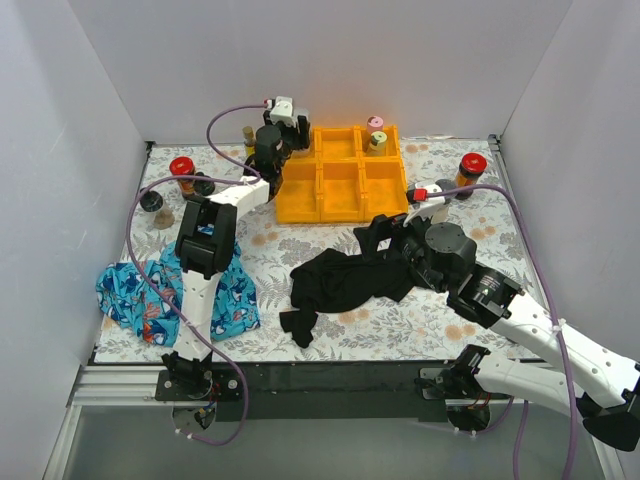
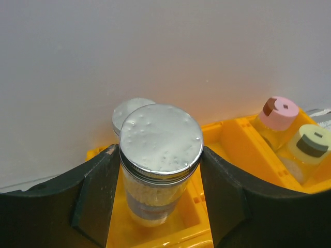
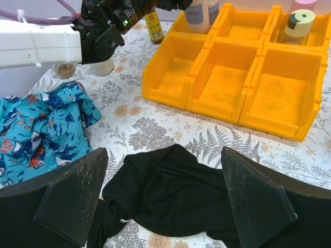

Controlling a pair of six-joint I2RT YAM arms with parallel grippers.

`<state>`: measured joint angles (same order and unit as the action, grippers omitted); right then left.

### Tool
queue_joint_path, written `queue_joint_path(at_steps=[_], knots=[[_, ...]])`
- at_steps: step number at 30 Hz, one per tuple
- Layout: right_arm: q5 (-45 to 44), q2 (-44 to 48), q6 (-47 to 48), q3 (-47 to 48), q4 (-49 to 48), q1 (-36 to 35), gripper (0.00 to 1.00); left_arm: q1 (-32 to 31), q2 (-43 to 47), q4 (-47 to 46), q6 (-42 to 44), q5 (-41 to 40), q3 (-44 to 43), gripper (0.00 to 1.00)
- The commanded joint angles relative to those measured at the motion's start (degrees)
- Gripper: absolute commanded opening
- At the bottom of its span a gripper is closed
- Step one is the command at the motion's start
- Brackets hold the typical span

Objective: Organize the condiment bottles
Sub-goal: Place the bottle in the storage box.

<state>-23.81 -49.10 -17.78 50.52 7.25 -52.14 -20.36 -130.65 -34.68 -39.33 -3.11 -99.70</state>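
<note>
My left gripper [image 2: 160,157] is shut on a silver-lidded clear jar [image 2: 160,138] that is being lowered into the back-left compartment of the orange tray [image 2: 235,142]. A second silver lid [image 2: 125,110] shows just behind it. A pink-lidded jar [image 2: 278,114] and a pale-lidded jar [image 2: 310,144] stand in the back-right compartment. In the top view the left gripper [image 1: 293,135] is at the tray's [image 1: 340,205] back-left corner. My right gripper [image 3: 163,196] is open and empty above a black cloth [image 3: 176,196]. Red-lidded jars [image 1: 182,168] [image 1: 472,165] stand on either side of the tray, and an amber bottle [image 1: 249,140] stands to its left.
Black-capped bottles [image 1: 152,200] [image 1: 204,185] stand at the far left. A blue patterned cloth [image 1: 150,290] lies at the front left. The black cloth [image 1: 345,280] lies in front of the tray. White walls close in the back and sides.
</note>
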Motion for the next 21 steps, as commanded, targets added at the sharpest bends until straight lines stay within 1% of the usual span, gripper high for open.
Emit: queue_joint_path(at_steps=[1,7,8,10,12,16,19,20,21], knots=[[-0.36,0.06,0.47,3.09,-3.47,0.28,0.99,0.14,0.49,-5.4,-1.71,1.27,-2.17,0.0],[-0.8,0.41,1.34,2.56,-3.82,0.28,0.99,0.14,-1.53,-5.4,-1.8,-0.05,-2.16,0.0],[-1.06,0.41,1.52,2.56,-3.82,0.28,0.99,0.14,-1.97,-5.49,-1.54,-0.48,-2.16,0.04],[-1.15,0.67,1.61,2.39,-3.82,0.28,0.99,0.23,-2.59,-6.1,-1.54,-0.66,-2.34,0.16],[-1.24,0.85,1.69,2.13,-3.82,0.28,0.99,0.23,-3.73,-5.58,-1.62,-0.49,-3.3,0.16],[-0.97,0.94,1.7,2.12,-3.91,0.28,0.99,0.23,-5.32,-1.45,-2.15,0.3,-5.59,0.31],[-0.97,1.2,1.87,2.13,-3.91,0.28,0.99,0.32,-4.88,-2.93,-2.42,-0.84,-4.01,0.48],[-0.97,1.38,1.87,2.21,-3.91,0.28,0.99,0.32,-4.7,-3.29,-2.42,-1.1,-3.75,0.57],[-0.97,1.64,1.79,1.95,-3.91,0.2,0.99,0.32,-4.18,-3.47,-2.16,-1.54,-3.22,0.62]])
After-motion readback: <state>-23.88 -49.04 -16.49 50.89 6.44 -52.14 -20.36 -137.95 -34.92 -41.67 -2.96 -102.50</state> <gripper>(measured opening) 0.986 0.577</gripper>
